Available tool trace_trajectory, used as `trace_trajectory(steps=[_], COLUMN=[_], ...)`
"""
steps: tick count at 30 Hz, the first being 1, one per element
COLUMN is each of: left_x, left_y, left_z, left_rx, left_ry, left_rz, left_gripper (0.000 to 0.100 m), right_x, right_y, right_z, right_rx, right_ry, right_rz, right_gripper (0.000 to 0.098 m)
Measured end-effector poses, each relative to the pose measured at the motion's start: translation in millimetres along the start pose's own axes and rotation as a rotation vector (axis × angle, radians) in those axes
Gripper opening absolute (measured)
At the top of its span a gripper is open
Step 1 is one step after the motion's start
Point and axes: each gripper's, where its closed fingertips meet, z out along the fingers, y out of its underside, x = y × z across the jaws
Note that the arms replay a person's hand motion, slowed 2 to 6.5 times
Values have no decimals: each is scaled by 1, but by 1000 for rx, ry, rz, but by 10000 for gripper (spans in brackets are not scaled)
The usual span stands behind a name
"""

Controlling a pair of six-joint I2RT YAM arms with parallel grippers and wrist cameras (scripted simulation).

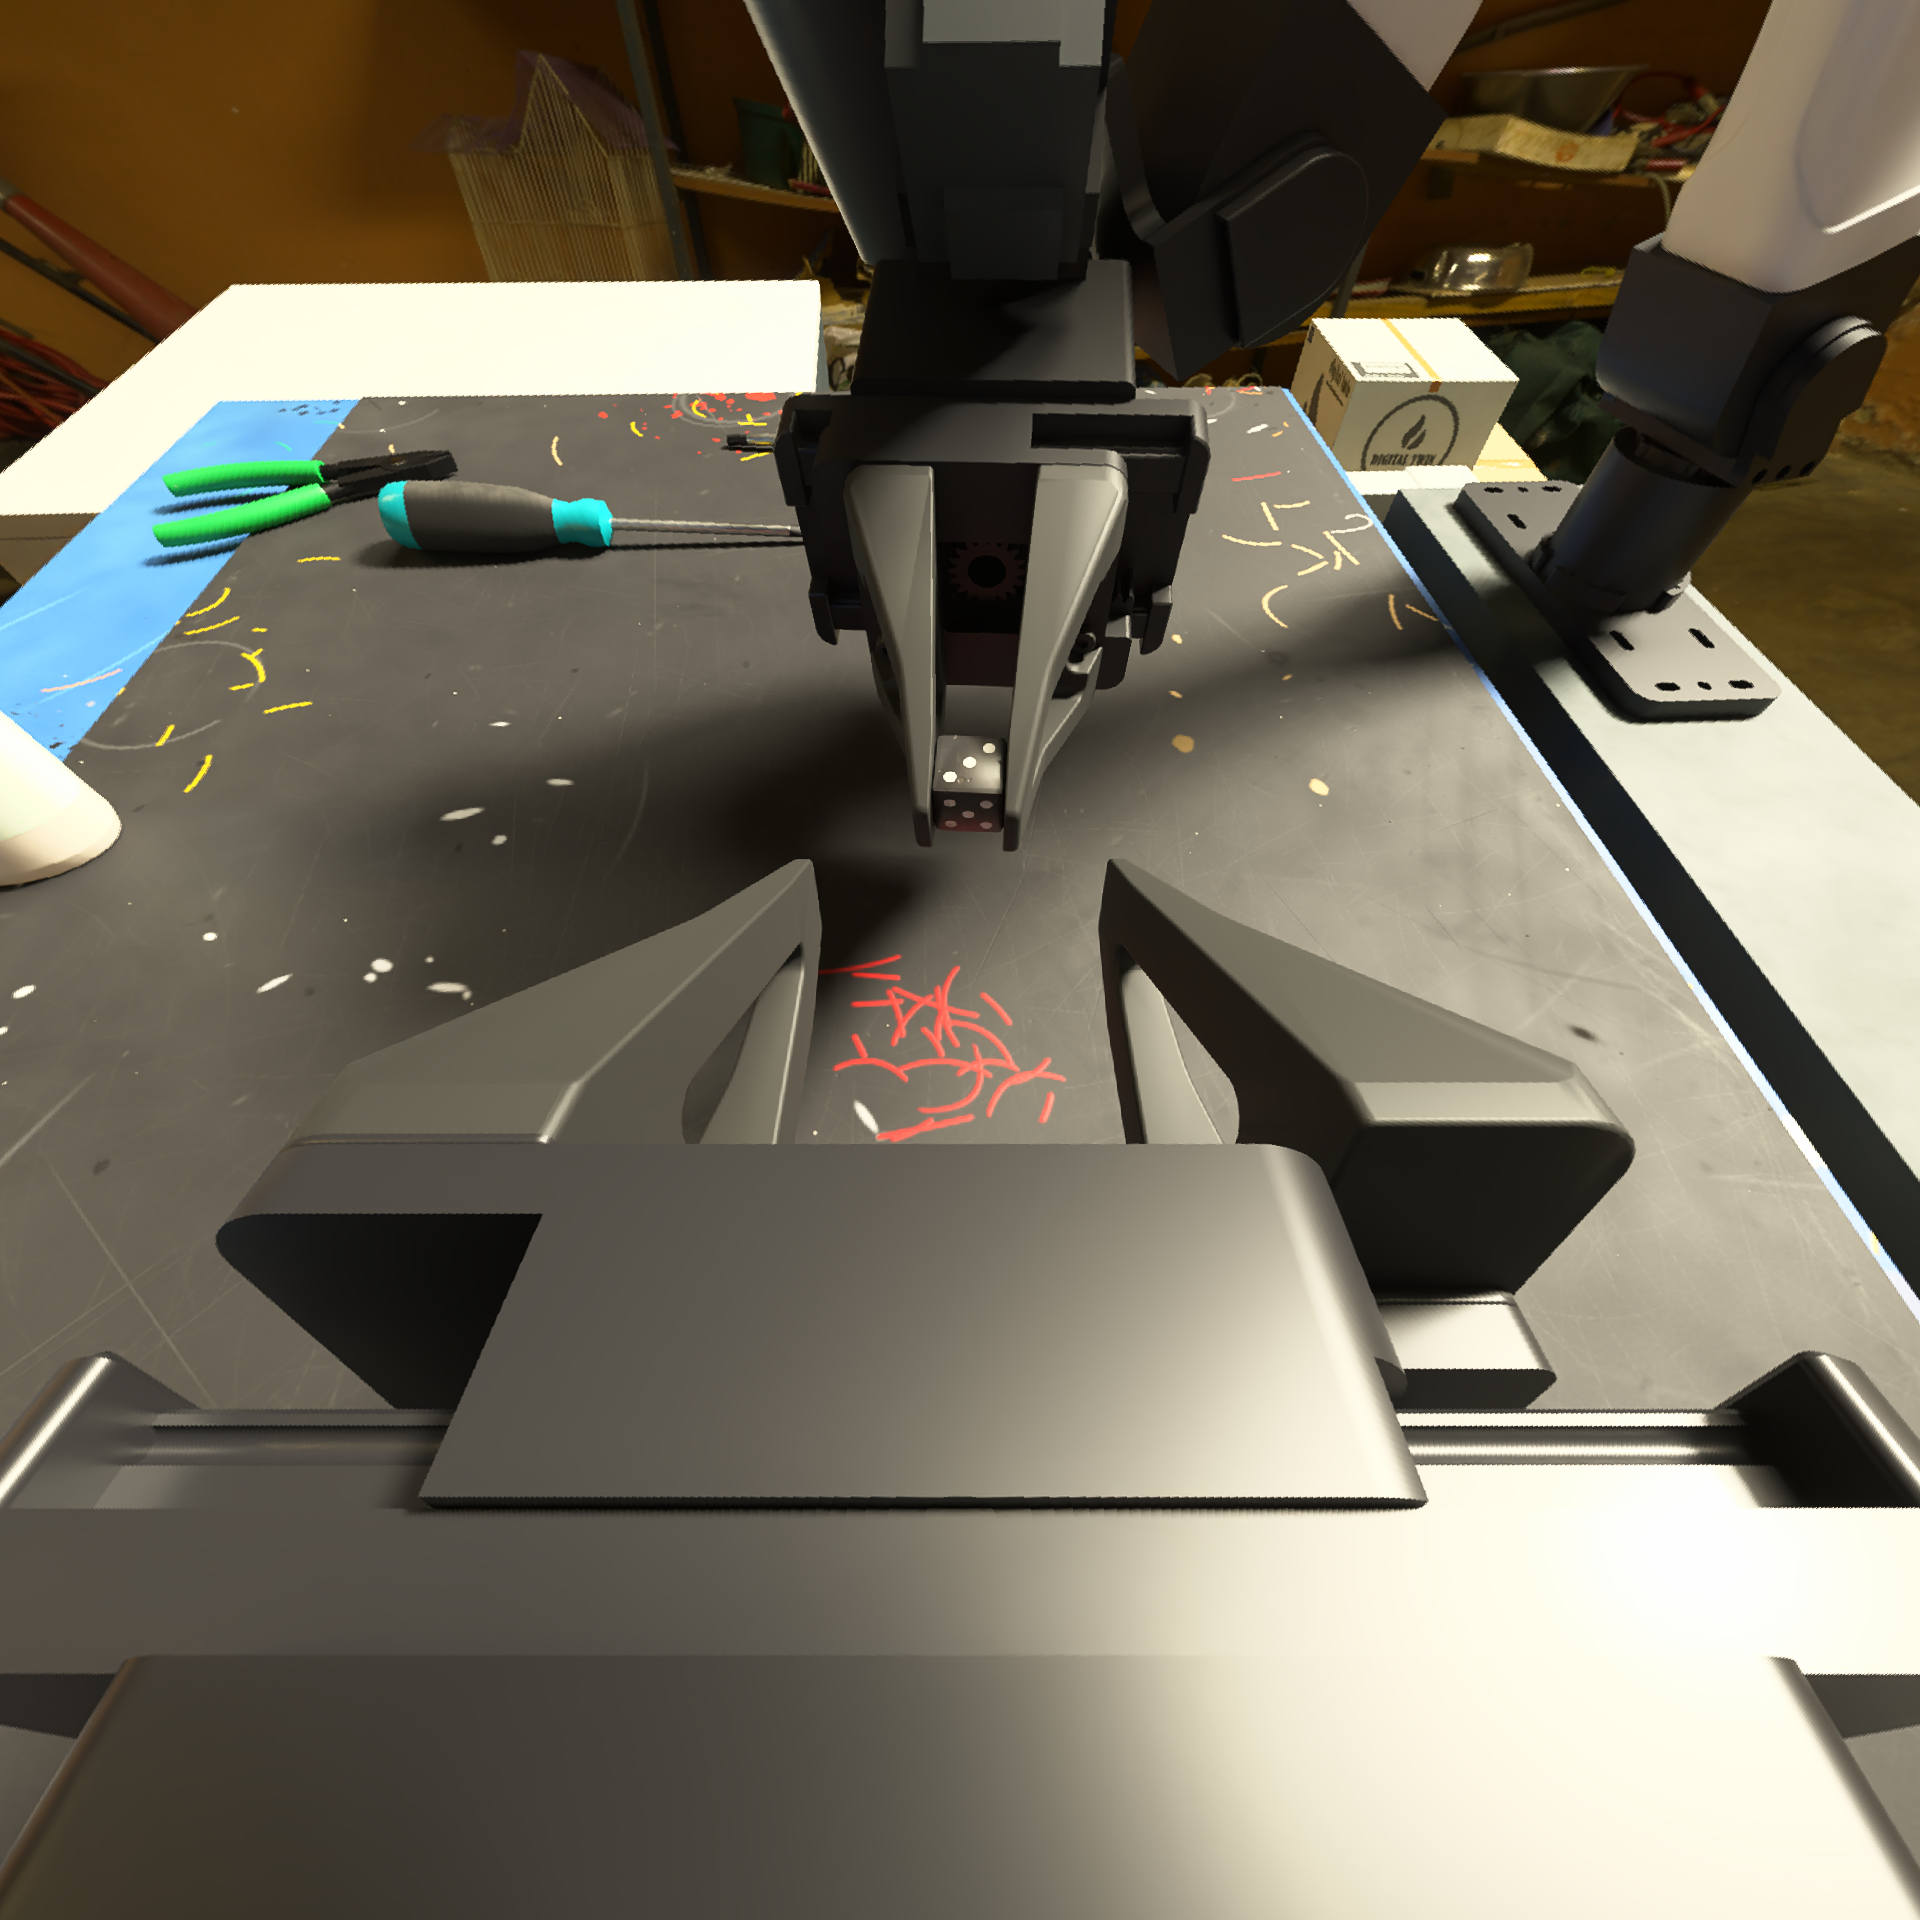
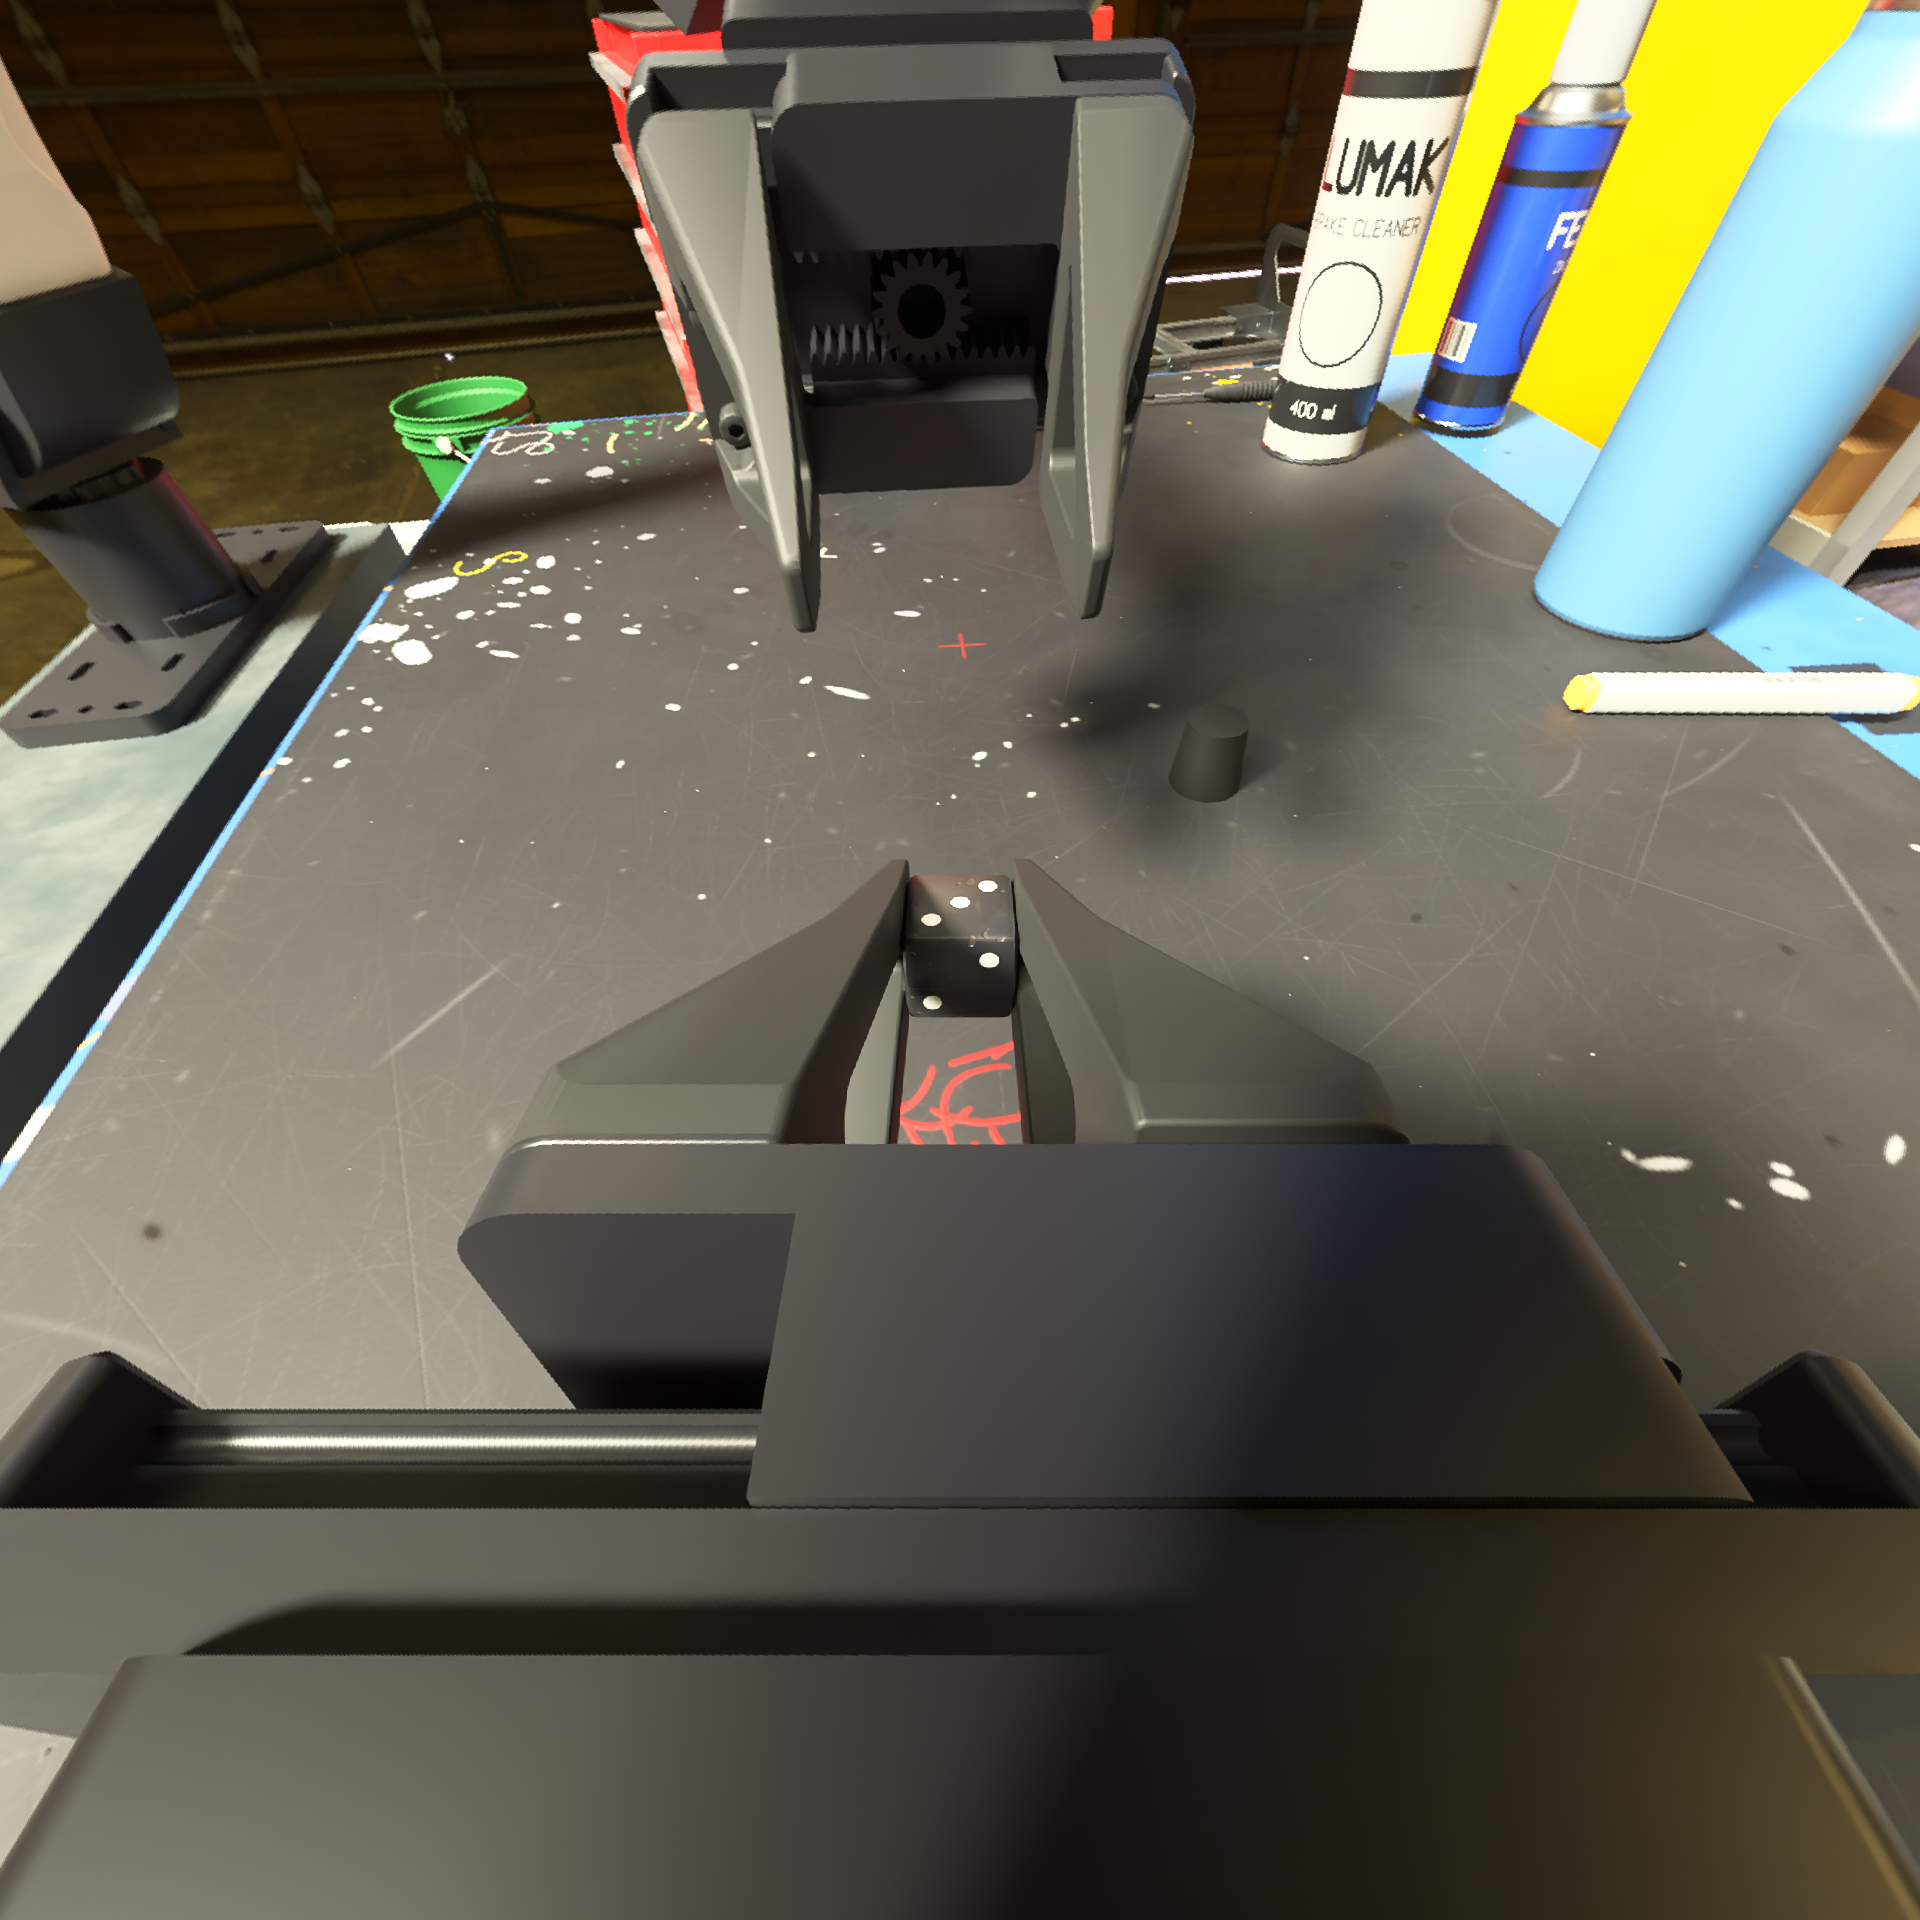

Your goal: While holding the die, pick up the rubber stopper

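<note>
Scuffed dark tabletop (image 2: 520, 1039): right tool (image 2: 961, 883) pinches the die (image 2: 958, 940), stopper (image 2: 1207, 752) stands upright nearby. Left tool (image 1: 958, 873) is spread, so I'd drop it straight over, squeeze gently.

We see warm, fairly dim light with a bright glare washing the near housing of the left gripper (image 1: 961, 883), soft shadows pooled on the dark table (image 2: 623, 1039), sharp focus throughout, and wide-angle stretching at the edges.
</note>
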Motion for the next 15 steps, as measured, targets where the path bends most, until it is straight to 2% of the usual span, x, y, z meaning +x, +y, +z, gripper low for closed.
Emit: trace_trajectory(steps=[15], left_x=[1], left_y=[10], left_z=[8], left_rx=[-41], left_ry=[-5], left_rz=[0], left_gripper=[465], right_x=[0], right_y=[3], right_z=[5], right_rx=[-36], right_ry=[48], right_rz=[-100], right_gripper=[160])
